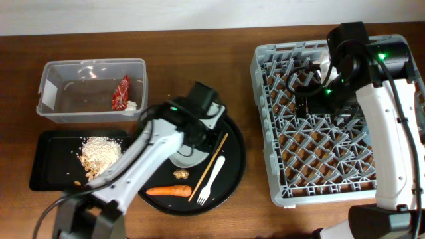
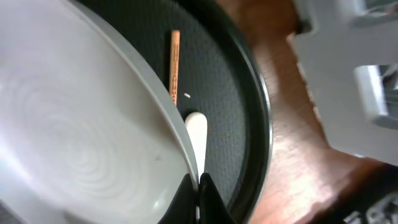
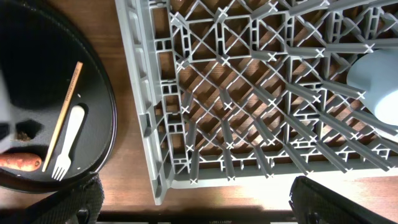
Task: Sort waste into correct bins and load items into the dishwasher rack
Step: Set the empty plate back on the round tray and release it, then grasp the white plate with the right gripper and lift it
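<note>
Wrapper (image 1: 121, 92), tissue (image 1: 132, 105) in tub (image 1: 50, 73); rice (image 1: 99, 151) on black tray (image 1: 53, 159); cup (image 3: 379, 78) in rack (image 1: 262, 119). Left fingers (image 2: 211, 205) pinch plate (image 2: 74, 137) rim (round tray (image 1: 236, 159)); right fingers (image 3: 74, 202) spread above rack. Carrot (image 1: 169, 190), lump (image 1: 180, 174), fork (image 1: 212, 178), chopstick (image 1: 214, 159) pending.

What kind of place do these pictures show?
Probably a mock kitchen clean-up station: a wooden table with a grey dishwasher rack, a round black tray with a white fork and a clear tub holding a red wrapper.
</note>
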`<state>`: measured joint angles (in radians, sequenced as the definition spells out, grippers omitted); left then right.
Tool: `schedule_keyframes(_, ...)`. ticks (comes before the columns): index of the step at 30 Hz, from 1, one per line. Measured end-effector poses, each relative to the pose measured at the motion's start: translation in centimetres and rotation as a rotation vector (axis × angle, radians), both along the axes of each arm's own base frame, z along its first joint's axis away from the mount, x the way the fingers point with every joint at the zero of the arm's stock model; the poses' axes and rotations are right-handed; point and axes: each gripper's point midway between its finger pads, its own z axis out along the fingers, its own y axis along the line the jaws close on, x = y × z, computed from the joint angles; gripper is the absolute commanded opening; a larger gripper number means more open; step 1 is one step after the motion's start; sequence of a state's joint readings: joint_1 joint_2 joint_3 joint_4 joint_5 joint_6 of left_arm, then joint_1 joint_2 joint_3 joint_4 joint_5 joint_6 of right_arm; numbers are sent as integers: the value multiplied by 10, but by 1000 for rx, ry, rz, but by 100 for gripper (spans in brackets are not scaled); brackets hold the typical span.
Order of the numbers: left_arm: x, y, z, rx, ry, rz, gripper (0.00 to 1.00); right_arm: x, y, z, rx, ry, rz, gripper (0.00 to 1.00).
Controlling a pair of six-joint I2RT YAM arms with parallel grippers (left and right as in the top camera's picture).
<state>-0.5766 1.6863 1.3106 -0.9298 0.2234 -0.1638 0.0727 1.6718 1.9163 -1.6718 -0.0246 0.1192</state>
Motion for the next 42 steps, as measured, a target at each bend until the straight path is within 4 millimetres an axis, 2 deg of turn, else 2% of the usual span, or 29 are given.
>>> schedule_keyframes(3, -3, -8, -14, 40, 15, 10, 30, 0, 0, 0, 2, 0, 0, 99)
schedule_keyframes(8, -3, -5, -15, 55, 18, 29, 40, 0, 2, 0, 14, 1, 2, 99)
schedule_keyframes(10, -3, 4, -11, 65, 34, 53, 41, -1, 5, 0, 29, 6, 4, 99)
schedule_keyframes(11, 0, 11, -5, 65, 34, 74, 44, -2, 6, 0, 37, 10, 6, 99)
schedule_keyframes(14, 15, 51, 32, 36, -3, 200, 58, -3, 15, 0, 53, 10, 29, 99)
schedule_keyframes(16, 20, 80, 56, 18, -45, 278, 66, -2, 28, 1, 64, 0, 66, 99)
schedule_keyframes(18, 19, 115, 80, 5, -81, 378, 76, 0, 48, 2, 85, -20, 120, 99)
schedule_keyframes(19, 15, 137, 93, -2, -98, 447, 81, 2, 67, 3, 108, -42, 173, 99)
schedule_keyframes(21, 9, 168, 107, -1, -120, 543, 86, 1, 95, 3, 138, -54, 241, 99)
schedule_keyframes(23, 4, 189, 110, 8, -113, 609, 87, 1, 119, -1, 157, -50, 280, 99)
schedule_keyframes(25, 1, 206, 108, 19, -92, 669, 87, 0, 144, -14, 167, -16, 309, 99)
schedule_keyframes(27, 1, 213, 107, 22, -87, 693, 87, 0, 162, -30, 167, 26, 319, 96)
schedule_keyframes(31, 1, 215, 107, 22, -86, 702, 87, -3, 194, -79, 129, 170, 313, 87)
schedule_keyframes(34, 1, 217, 107, 30, -88, 705, 87, -4, 206, -113, 101, 258, 298, 81)
schedule_keyframes(38, 1, 217, 107, 34, -89, 706, 87, -5, 212, -161, 65, 376, 275, 76)
schedule_keyframes(42, 1, 218, 107, 36, -89, 706, 87, -4, 213, -191, 41, 434, 265, 71)
